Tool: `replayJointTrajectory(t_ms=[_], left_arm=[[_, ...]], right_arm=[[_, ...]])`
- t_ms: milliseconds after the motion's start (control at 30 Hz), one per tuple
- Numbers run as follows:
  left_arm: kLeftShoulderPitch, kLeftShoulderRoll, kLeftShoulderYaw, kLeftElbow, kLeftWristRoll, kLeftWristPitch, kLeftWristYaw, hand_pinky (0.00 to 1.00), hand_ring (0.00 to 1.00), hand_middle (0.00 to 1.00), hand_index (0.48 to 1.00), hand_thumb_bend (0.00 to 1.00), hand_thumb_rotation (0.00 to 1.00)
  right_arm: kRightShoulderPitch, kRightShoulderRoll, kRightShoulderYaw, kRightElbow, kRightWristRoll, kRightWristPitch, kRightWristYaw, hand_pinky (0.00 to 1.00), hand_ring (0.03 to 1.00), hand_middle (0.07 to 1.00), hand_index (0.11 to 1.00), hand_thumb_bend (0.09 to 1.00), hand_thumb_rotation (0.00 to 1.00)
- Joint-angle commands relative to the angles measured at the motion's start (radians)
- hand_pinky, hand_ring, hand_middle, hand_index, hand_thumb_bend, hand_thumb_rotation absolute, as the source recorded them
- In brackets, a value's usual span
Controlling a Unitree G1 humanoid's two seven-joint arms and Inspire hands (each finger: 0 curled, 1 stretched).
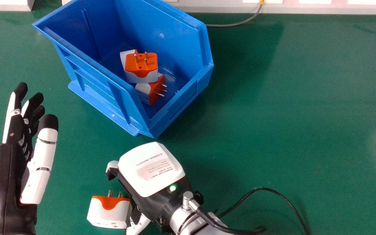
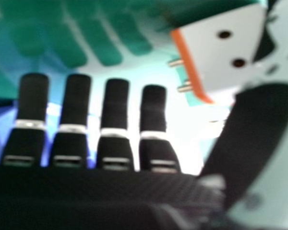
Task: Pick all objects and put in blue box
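"So, state of the right hand [image 1: 152,169]?"

"Half open. Fingers [image 2: 77,100] about half curled, thumb set well off from them, nothing held. Loose plug adapter [image 1: 109,212] lies just beside it, on the thumb side; contact with the thumb: cannot tell. Left hand [image 1: 42,156] idle at the left of the head view, fingers relaxed."

"And the blue box [image 1: 178,106]?"

"Beyond the right hand, farther from the robot, with adapters [image 1: 141,65] inside. Step in hand, by my reading: line up on what looks like the last one."

"Handling estimate?"

"Light, stiff plastic shell; unlikely to crush. Smooth white sides may slip (flat faces should help, if met squarely). Prongs [image 1: 110,193] point boxward, so keep fingertips off them: poor purchase, and it could twist. Recommend thumb on one broad side, fingers on the opposite one, around the thick white body, then close evenly."
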Motion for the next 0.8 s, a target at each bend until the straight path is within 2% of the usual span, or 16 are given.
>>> replayJointTrajectory(t_ms=[0,133,200,300,500,533,567,600,667,767], left_arm=[[-0.004,0.002,0.005,-0.012,-0.007,-0.023,0.001,0.96,0.93,0.94,0.977,0.42,0.89],[-0.004,0.001,0.003,-0.020,0.005,-0.013,0.007,0.94,0.92,0.93,0.970,0.42,0.88],[-0.005,0.001,0.003,-0.017,-0.002,-0.017,0.004,0.93,0.92,0.93,0.969,0.41,0.88],[-0.004,-0.001,0.002,-0.017,0.002,-0.019,0.006,0.93,0.92,0.93,0.967,0.41,0.88],[0.006,-0.008,-0.001,-0.033,-0.002,0.001,0.009,0.93,0.92,0.93,0.969,0.41,0.88],[0.006,-0.010,-0.002,-0.034,-0.002,0.000,0.009,0.94,0.92,0.93,0.969,0.41,0.88],[0.005,-0.008,-0.002,-0.028,-0.004,-0.010,0.006,0.94,0.92,0.93,0.970,0.42,0.88],[0.004,-0.007,-0.002,-0.026,-0.002,-0.013,0.005,0.95,0.92,0.93,0.970,0.42,0.88],[0.005,-0.006,-0.001,-0.028,0.004,-0.011,0.005,0.95,0.92,0.93,0.970,0.42,0.88],[0.004,-0.008,0.000,-0.025,0.003,-0.010,0.007,0.95,0.92,0.93,0.973,0.43,0.88]], right_arm=[[0.011,0.035,0.023,0.009,0.000,-0.004,0.013,0.56,0.665,0.699,0.674,0.719,0.20],[0.001,0.022,0.037,0.007,-0.014,-0.011,0.024,0.55,0.659,0.694,0.669,0.711,0.20],[-0.003,0.015,0.044,0.009,-0.016,-0.022,0.026,0.55,0.655,0.691,0.667,0.709,0.21],[-0.005,0.010,0.047,0.008,-0.010,-0.039,0.030,0.54,0.644,0.682,0.659,0.711,0.21],[0.006,0.015,0.037,0.011,0.017,-0.080,0.005,0.51,0.607,0.650,0.624,0.690,0.18],[0.008,0.016,0.036,0.010,0.019,-0.081,0.005,0.50,0.589,0.635,0.612,0.687,0.17],[0.007,0.013,0.038,0.009,0.017,-0.084,0.004,0.48,0.563,0.614,0.587,0.651,0.16],[0.006,0.011,0.040,0.008,0.014,-0.086,0.002,0.45,0.538,0.594,0.567,0.623,0.16],[0.007,0.012,0.041,0.006,0.012,-0.086,0.003,0.45,0.538,0.594,0.567,0.623,0.16],[0.003,0.017,0.042,0.006,0.009,-0.079,0.019,0.41,0.488,0.554,0.538,0.582,0.15]])
